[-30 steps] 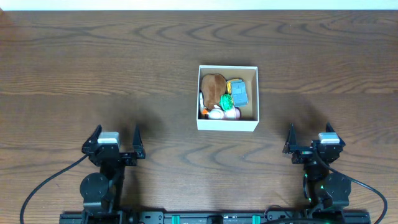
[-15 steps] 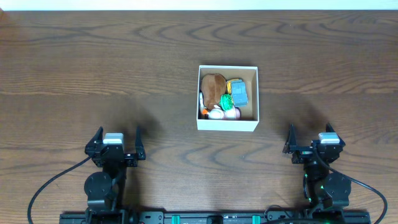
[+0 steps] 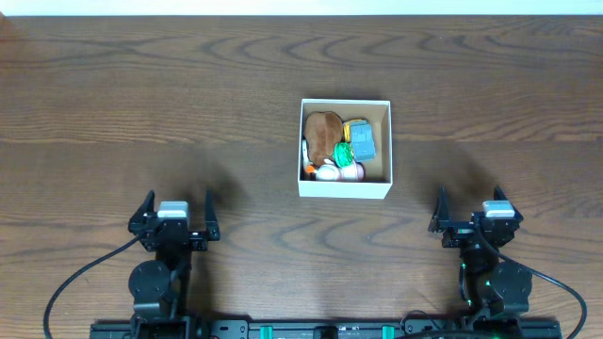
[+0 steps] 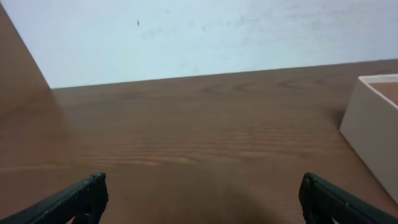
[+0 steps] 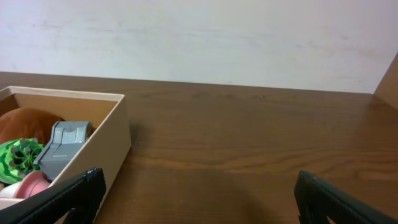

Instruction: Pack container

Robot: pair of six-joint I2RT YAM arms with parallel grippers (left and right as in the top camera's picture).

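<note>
Looking down from overhead, you see the container [image 3: 345, 191] near the middle of the table [image 3: 141, 85], well ahead of both arms and somewhat nearer the right one. Inside it lie a brown plush toy [image 3: 323, 135], a grey toy [image 3: 363, 143], a green toy [image 3: 342, 152] and a pink and white piece [image 3: 330, 171], packed against one another toward its left and middle. The left gripper [image 3: 177, 200] sits at the near edge with its fingers spread wide and nothing between them. The right gripper [image 3: 468, 198] is parked the same way on the other side, fingers apart and holding nothing.

From the left wrist, you get both dark fingertips [image 4: 74, 199] at the bottom corners, far apart, with bare wood between them. A white corner of the container [image 4: 373, 130] shows at the right edge, well clear of the fingers.

From the right wrist, the fingertips [image 5: 336, 202] again stand wide apart. The container [image 5: 112, 143] sits ahead to the left, its near corner just beyond the left fingertip. Over its rim you can see the brown plush toy [image 5: 25, 124], the grey toy [image 5: 65, 143], the green toy [image 5: 22, 158] and the pink piece [image 5: 31, 183].
</note>
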